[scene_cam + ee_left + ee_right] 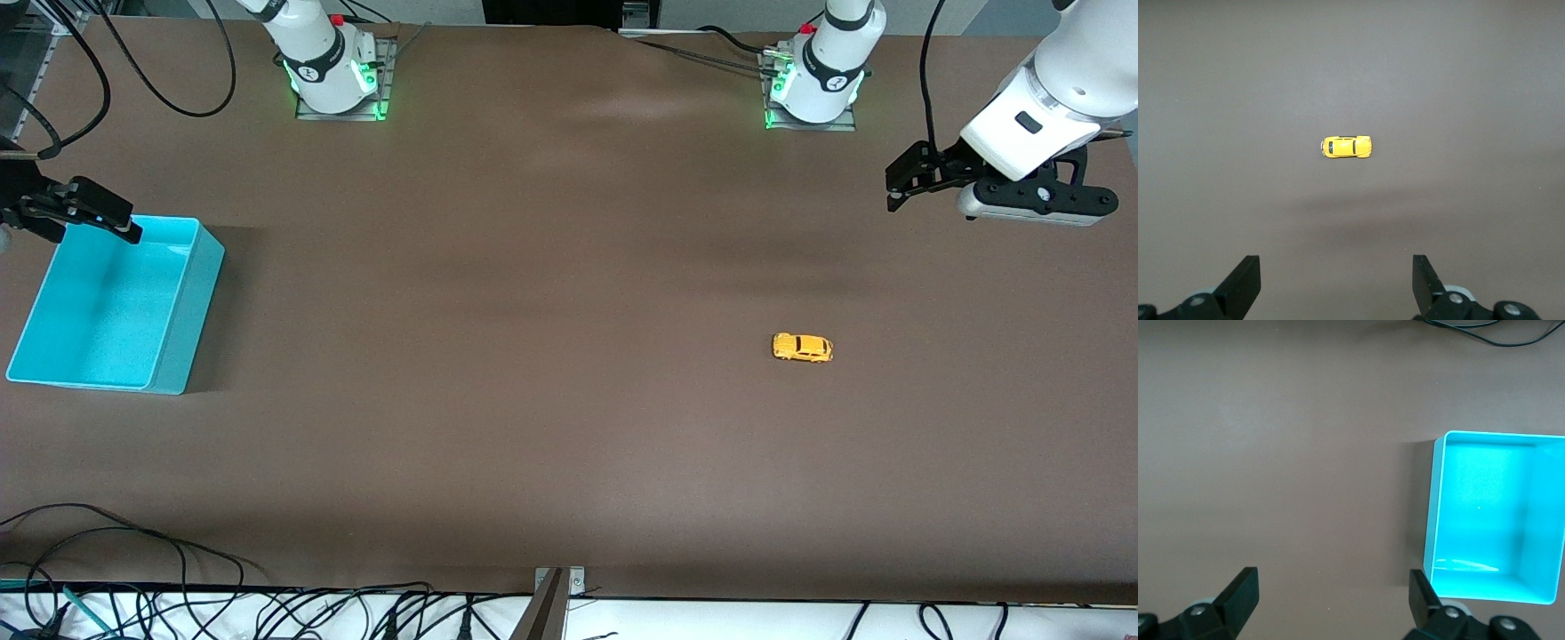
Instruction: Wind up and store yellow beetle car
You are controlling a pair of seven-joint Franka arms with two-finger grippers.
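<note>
Table [569,267]: brown cover, bare around the toy; nothing stands between the car and either gripper.

Yellow beetle car [802,348]: on its wheels on the table surface, toward the left arm's end, nearer to the front camera than both arm bases. Its long axis runs along the table's length. Seen from above in the left wrist view [1346,147], with open brown surface on all sides.

Turquoise bin [189,302]: open-topped, rectangular, nothing inside; at the right arm's end of the table, well apart from the car. Its inner walls and floor show clean in the right wrist view [1431,540].

Cables [107,569]: a tangle of black leads along the table edge nearest the front camera, off the working surface.

Left gripper [902,182]: up in the air over the left arm's end of the table, well apart from the car. Fingers [1245,283] spread wide, holding and touching nothing.

Right gripper [111,218]: in the air over the table beside the bin. Fingers [1241,590] spread wide, holding nothing.
</note>
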